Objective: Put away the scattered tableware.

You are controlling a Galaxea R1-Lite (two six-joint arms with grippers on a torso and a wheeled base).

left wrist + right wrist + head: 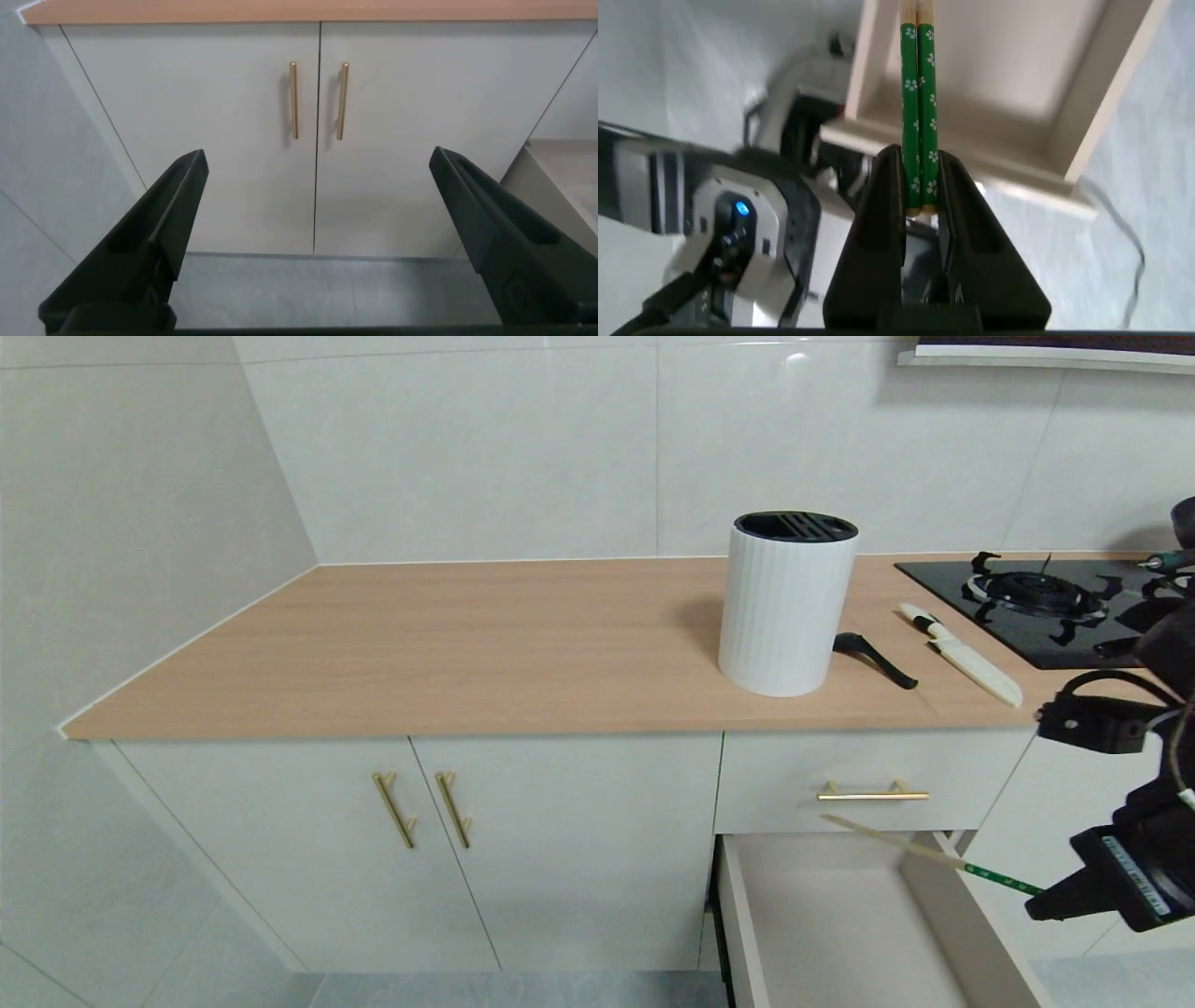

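A pair of chopsticks [934, 857] with green flower-patterned ends [916, 93] is held in my shut right gripper [1046, 901] [918, 177]. Their pale tips point over the open drawer [738, 915] [1083, 121] below the counter. On the wooden counter lie a black spoon [873, 655] and a white knife [966, 656], both to the right of a white ribbed utensil holder [786, 602] with a black slotted top. My left gripper [318, 161] is open and empty, low down, facing the cabinet doors.
A black gas hob [1041, 593] sits at the counter's right end. A shut drawer with a gold handle [873, 794] is above the open one. Two cabinet doors with gold handles [425, 810] [294, 98] are to the left. Tiled walls close the back and left.
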